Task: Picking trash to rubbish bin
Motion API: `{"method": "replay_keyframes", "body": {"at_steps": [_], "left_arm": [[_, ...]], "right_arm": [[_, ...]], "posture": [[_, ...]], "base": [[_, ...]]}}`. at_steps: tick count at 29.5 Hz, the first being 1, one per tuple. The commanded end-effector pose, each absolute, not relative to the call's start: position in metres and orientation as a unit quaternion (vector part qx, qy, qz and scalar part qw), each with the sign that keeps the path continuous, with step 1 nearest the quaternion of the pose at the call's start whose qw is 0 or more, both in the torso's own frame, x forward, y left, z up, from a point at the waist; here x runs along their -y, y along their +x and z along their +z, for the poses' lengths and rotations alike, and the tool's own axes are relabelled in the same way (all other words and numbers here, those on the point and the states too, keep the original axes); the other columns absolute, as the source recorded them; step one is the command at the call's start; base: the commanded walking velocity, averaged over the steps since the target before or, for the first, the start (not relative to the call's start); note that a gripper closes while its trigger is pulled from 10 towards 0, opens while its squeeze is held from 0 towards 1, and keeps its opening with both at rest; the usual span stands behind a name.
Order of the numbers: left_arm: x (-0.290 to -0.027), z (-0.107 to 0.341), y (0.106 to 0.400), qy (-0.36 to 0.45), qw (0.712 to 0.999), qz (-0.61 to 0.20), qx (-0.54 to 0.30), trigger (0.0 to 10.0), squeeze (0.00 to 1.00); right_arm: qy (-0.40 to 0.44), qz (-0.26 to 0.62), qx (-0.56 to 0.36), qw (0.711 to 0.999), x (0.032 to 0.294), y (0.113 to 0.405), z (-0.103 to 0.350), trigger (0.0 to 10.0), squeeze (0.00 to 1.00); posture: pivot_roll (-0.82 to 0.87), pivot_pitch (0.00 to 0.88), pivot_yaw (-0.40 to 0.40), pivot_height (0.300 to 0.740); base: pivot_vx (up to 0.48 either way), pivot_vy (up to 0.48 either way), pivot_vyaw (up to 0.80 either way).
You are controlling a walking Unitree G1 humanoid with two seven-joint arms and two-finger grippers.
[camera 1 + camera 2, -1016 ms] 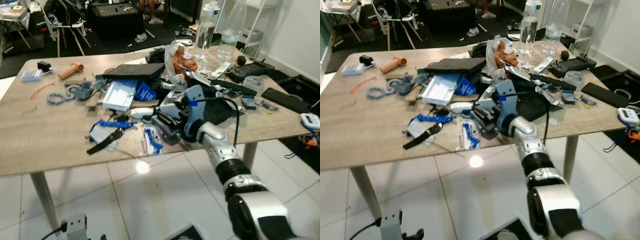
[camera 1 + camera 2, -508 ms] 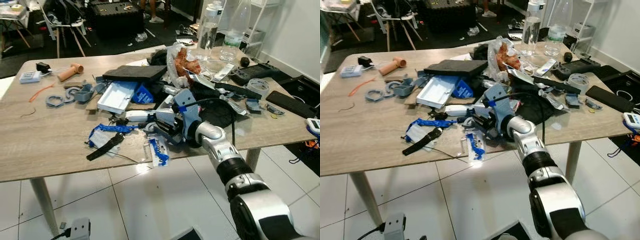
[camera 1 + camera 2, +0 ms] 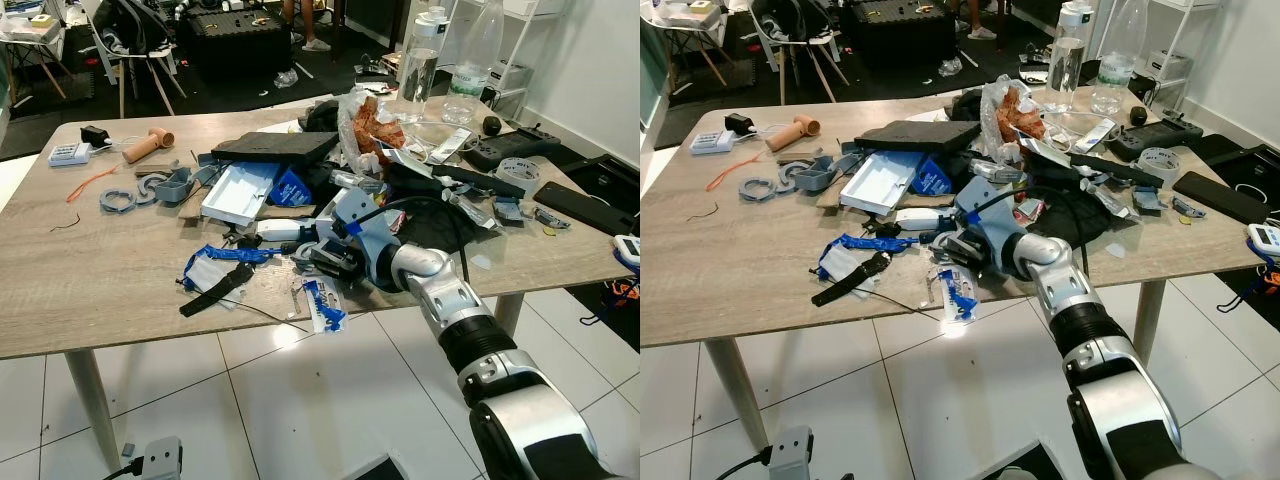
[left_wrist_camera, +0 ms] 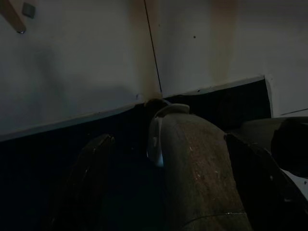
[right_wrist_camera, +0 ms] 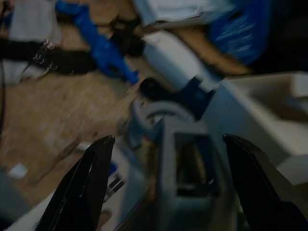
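The wooden table [image 3: 90, 270] is heaped with clutter, and by the look of it the clearing has hardly begun. The right gripper [image 3: 318, 256] is reaching low over the near edge of the pile. In the right wrist view its two black fingers [image 5: 84, 185] stand wide apart with nothing between them but what lies on the tabletop: a grey plastic block with a square hollow [image 5: 190, 168] straight ahead, and beyond it a white cylinder-shaped piece [image 5: 175, 60] and a blue strap [image 5: 98, 48].

Just below the claw, a torn white-and-blue wrapper [image 3: 322, 300] hangs at the table's front edge. I would guess that or the grey block is the target, though I cannot tell which. Further back lie a crumpled clear bag with orange scraps [image 3: 368, 122], a black flat case [image 3: 272, 147], a white tray [image 3: 238, 190], plastic bottles [image 3: 418, 62] and a black strap [image 3: 213, 292] (plenty of it may not be trash at all).

The left arm hangs idle; its wrist view is dark, showing tiled floor [image 4: 86, 57].

No rubbish bin can be made out, so every piece is yet to be grasped, carried and dropped.
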State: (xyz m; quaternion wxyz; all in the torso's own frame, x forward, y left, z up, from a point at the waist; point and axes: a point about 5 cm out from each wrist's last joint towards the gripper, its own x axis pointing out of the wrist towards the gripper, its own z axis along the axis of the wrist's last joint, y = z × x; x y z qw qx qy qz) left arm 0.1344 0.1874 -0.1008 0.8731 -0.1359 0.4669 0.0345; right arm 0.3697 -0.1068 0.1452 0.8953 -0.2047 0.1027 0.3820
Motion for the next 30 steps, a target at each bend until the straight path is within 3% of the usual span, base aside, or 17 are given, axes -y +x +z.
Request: {"method": "replay_keyframes", "body": {"at_steps": [1, 19, 20, 21, 30], "left_arm": [[-0.187, -0.103, 0.129, -0.131, 0.868, 0.03, -0.478, 10.0, 0.0], [-0.183, -0.102, 0.132, -0.129, 0.87, 0.024, -0.476, 10.0, 0.0], [-0.183, -0.102, 0.132, -0.129, 0.87, 0.024, -0.476, 10.0, 0.0], [-0.182, -0.102, 0.132, -0.129, 0.87, 0.023, -0.476, 10.0, 0.0], [-0.182, -0.104, 0.129, -0.131, 0.867, 0.027, -0.48, 10.0, 0.0]], "right_arm": [[-0.212, 0.393, -0.116, 0.888, 0.106, 0.367, 0.142, 10.0, 0.01], [-0.195, 0.37, -0.2, 0.886, 0.113, 0.362, 0.129, 10.0, 0.0], [-0.191, 0.368, -0.209, 0.886, 0.113, 0.361, 0.128, 8.1, 0.0], [-0.187, 0.362, -0.215, 0.887, 0.115, 0.361, 0.127, 0.0, 0.0], [-0.172, 0.334, -0.241, 0.895, 0.122, 0.362, 0.122, 0.0, 0.0]], "posture": [[-0.07, 0.05, 0.034, 0.74], [-0.08, 0.043, 0.03, 0.74], [-0.08, 0.043, 0.03, 0.74], [-0.08, 0.044, 0.029, 0.74], [-0.07, 0.05, 0.03, 0.74]], "base": [[0.0, 0.0, 0.0], [0.0, 0.0, 0.0], [0.0, 0.0, 0.0], [0.0, 0.0, 0.0], [0.0, 0.0, 0.0]]}}
